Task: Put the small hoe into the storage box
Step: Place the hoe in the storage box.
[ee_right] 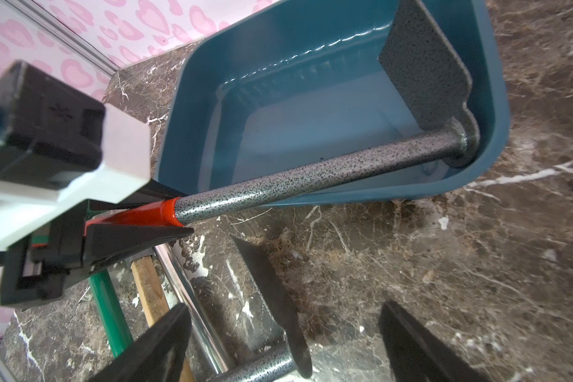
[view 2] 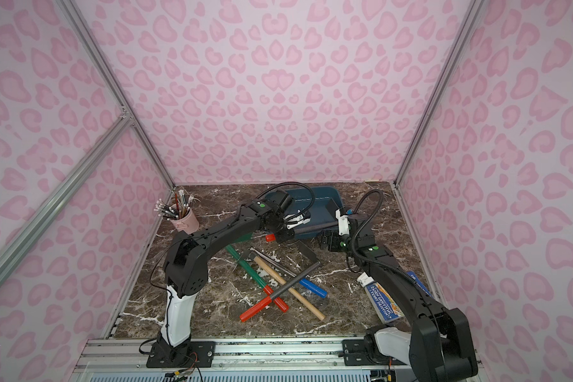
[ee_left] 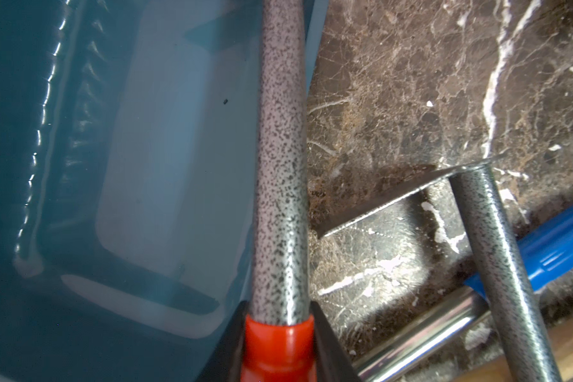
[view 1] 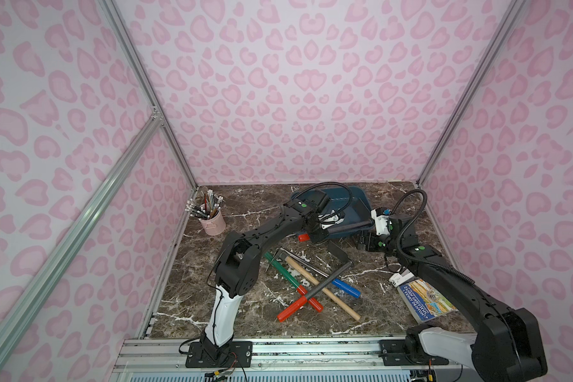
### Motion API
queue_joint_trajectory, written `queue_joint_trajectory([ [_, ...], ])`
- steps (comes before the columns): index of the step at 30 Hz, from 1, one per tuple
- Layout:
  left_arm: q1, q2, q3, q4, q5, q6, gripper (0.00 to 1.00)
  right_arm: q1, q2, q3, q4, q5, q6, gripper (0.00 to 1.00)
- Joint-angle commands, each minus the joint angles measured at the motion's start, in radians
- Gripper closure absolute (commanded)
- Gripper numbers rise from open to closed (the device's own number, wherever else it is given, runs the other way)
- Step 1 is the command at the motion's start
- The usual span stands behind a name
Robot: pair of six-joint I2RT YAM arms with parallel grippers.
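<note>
The small hoe (ee_right: 311, 182) has a speckled grey shaft, a flat grey blade (ee_right: 424, 76) and a red grip (ee_left: 278, 347). My left gripper (ee_left: 278, 330) is shut on that red grip, just outside the near left corner of the storage box (view 1: 359, 206), also (ee_right: 278, 66). The shaft (view 1: 348, 227) runs along and over the box's near rim. The blade stands inside the box against its right end wall. My right gripper (ee_right: 283, 311) is open over the table in front of the box's right end, holding nothing; in the right wrist view it (view 2: 326, 241) is apart from the hoe.
A pile of tools lies mid-table: a second red-gripped hoe (view 1: 325, 284) with its blade (ee_right: 272, 297) under my right gripper, a green-handled tool (view 1: 282, 273), a wooden-handled hammer (view 1: 321, 287) and a blue-handled tool (view 1: 346, 287). A pink pencil cup (view 1: 214, 223) stands back left. A book (view 1: 425, 299) lies right.
</note>
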Motion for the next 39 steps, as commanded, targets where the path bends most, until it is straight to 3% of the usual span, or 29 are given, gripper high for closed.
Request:
queue_joint_trajectory([
  [1,0.001,-0.001,0.008,0.087,0.034,0.001,0.96,0.001,0.002,0.01,0.031,0.005,0.001,0.07],
  [10,0.003,0.044,0.067,0.086,0.037,0.026,0.96,0.001,0.003,0.01,0.024,0.008,-0.003,0.07],
  [33,0.023,0.086,0.066,0.149,0.049,0.091,0.96,0.001,0.023,0.007,0.032,-0.009,-0.003,0.07],
  [39,0.026,0.094,0.063,0.169,0.032,0.088,0.96,0.006,0.02,0.005,0.05,-0.111,-0.021,0.07],
])
